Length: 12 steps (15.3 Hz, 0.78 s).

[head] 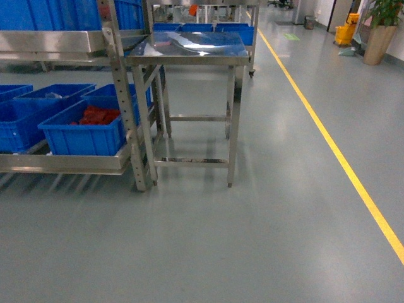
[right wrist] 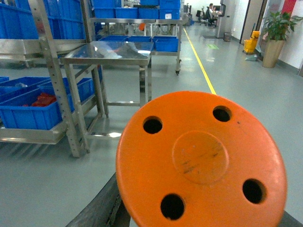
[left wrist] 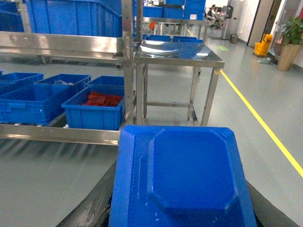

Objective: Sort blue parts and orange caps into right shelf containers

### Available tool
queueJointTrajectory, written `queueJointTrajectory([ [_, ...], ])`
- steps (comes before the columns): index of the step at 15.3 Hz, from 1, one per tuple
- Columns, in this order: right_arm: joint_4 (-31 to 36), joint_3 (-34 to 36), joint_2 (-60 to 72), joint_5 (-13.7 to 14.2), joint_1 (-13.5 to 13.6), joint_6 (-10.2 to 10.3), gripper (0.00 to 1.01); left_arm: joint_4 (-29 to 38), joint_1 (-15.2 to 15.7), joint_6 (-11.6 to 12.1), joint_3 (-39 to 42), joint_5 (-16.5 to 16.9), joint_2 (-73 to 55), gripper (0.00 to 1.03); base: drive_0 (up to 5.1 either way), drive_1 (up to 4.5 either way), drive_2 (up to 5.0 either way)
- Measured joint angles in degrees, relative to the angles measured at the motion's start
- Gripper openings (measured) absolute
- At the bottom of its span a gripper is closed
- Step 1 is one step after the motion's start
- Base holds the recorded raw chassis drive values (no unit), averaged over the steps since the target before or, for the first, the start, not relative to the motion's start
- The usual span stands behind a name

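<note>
My left wrist camera is filled by a blue part [left wrist: 182,177], my right by an orange cap [right wrist: 201,158]; I cannot tell how either gripper's fingers stand; crates [head: 85,129] sit on the shelf [head: 63,163] at ten o'clock, beside a steel table [head: 189,53].

Steel table [head: 189,47] w/ shiny brushed top, blue plastic crates [head: 85,132] ribbed, semi-gloss. Orange cap [right wrist: 201,161] smooth matt plastic, blue part [left wrist: 182,177] glossy w/ fine texture. Floor [head: 252,240] satin grey.

All three views face forward toward the steel worktop [head: 189,47] and shelf crates [head: 82,129], the wrist cameras seemingly lower, each partly blocked close-up.
</note>
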State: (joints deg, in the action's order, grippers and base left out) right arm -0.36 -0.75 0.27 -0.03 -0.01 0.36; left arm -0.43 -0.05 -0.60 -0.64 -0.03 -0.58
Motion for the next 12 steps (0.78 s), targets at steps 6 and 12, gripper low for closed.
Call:
queueJointTrajectory([
  [6, -0.02, 0.00, 0.00, 0.00, 0.00, 0.00, 0.44, 0.00, 0.00, 0.00, 0.00, -0.07, -0.02, 0.42, 0.0, 4.25, -4.3],
  [12, -0.02, 0.00, 0.00, 0.02, 0.00, 0.00, 0.44, 0.13, 0.00, 0.00, 0.00, 0.04, 0.00, 0.42, 0.1, 4.34, -4.2],
])
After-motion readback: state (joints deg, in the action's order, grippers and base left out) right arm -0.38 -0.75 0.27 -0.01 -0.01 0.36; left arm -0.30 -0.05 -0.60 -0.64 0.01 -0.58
